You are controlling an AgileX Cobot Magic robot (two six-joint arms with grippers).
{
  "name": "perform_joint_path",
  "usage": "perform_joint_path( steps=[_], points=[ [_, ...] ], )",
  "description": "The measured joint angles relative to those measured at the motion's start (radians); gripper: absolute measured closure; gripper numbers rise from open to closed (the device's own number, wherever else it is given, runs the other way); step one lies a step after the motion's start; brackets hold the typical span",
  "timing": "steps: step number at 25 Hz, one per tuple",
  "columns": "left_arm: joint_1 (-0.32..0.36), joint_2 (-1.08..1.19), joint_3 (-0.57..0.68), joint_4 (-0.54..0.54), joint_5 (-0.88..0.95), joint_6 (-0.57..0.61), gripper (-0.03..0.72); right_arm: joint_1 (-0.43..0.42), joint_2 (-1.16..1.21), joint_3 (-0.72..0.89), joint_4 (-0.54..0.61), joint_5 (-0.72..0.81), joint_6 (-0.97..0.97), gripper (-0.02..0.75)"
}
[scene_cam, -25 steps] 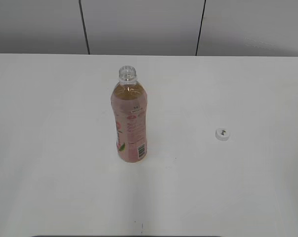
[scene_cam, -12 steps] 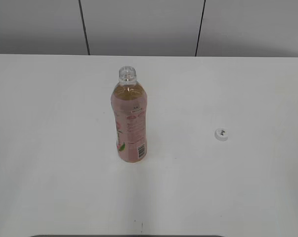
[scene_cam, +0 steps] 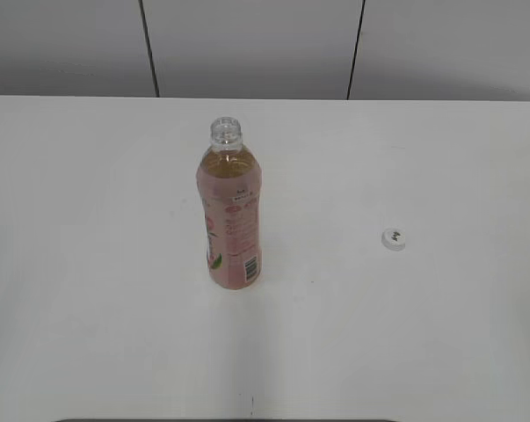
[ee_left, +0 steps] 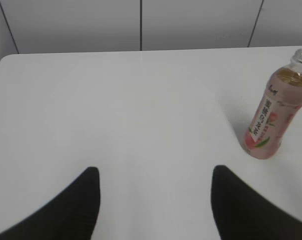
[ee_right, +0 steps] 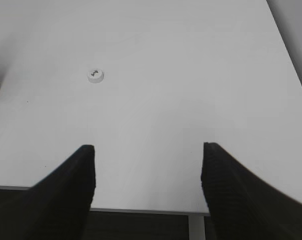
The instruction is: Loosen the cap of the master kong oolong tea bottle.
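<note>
Pink-labelled bottle: the slim clear plastic master kong oolong tea bottle (scene_cam: 230, 211) of amber tea stands upright on the white worktop (scene_cam: 89, 264), its neck open.
Cap: the small round white plastic cap (scene_cam: 394, 237) lies flat on the worktop, well apart from the bottle, to its right.
Left pincer (ee_left: 156, 200): spread, holding nothing, well left of the bottle.
Right pincer (ee_right: 148, 187): spread, holding nothing, well apart from the cap.

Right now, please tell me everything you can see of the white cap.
The cap is a small, round, white screw cap that looks like plastic, with a small dark mark on top. It is off the bottle and lies flat, top up, on the white table, well to the right of the bottle. Nothing else touches it.
</note>
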Motion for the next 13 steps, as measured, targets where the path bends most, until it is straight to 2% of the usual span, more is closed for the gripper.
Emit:
perform_joint_path(
  steps=[3,13],
  points=[
    [0.019,0.000,0.000,-0.001,0.000,0.000,0.253,-0.001,0.000,0.000,0.000,0.000,0.000,0.236],
    [0.019,0.000,0.000,-0.001,0.000,0.000,0.254,-0.001,0.000,0.000,0.000,0.000,0.000,0.237]
  ],
)
